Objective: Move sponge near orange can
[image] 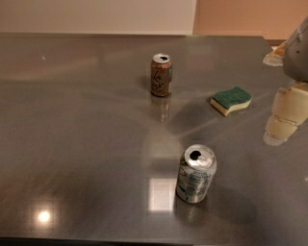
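1. The table (72, 125) is a broad grey metal surface with a dull shine. It spreads under the gripper and far off to the gripper's left, and everything else stands or lies on it.
2. A pale wall (96, 14) runs along the table's far edge, well behind the gripper and to its left.
3. The gripper (285, 117) hangs at the right edge of the view, pale cream below a grey arm section, well above the table. It is open. It is apart from all three things on the table.
4. The silver can (196, 174), silver and green with an open top, stands upright. It is left of the gripper and nearer the camera, well apart from it.
5. The orange can (161, 75) is brownish-orange with white script and a silver top, and it stands upright. It is the thing farthest from the gripper, well to its left and farther back on the table.
6. The sponge (231, 100) lies flat on the table, green side up over yellow foam. It is the thing nearest the gripper, just to its left and a little farther back, not touching it. It sits between the gripper and the orange can, clearly apart from the can.
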`<state>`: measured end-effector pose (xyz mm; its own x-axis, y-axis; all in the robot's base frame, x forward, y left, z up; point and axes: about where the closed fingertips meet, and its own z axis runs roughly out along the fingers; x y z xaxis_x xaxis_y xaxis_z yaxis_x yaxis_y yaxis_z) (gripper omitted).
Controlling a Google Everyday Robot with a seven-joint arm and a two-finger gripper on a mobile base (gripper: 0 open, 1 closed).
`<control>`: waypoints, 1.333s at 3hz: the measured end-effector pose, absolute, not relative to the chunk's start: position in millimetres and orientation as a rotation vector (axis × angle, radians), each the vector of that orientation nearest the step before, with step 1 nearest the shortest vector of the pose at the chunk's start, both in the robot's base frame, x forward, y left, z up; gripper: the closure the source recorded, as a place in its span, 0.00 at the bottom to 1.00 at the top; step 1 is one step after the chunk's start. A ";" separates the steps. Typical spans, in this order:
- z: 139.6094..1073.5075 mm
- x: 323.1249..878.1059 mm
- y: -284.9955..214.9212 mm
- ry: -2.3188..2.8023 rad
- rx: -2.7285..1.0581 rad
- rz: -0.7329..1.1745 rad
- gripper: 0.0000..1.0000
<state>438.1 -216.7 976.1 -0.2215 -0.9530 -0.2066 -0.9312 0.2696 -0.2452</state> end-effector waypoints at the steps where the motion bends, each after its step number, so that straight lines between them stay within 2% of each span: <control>1: 976.1 438.1 -216.7 2.232 -1.725 -0.098 0.00; 4: 974.0 465.4 -219.0 2.243 -1.681 -0.066 0.00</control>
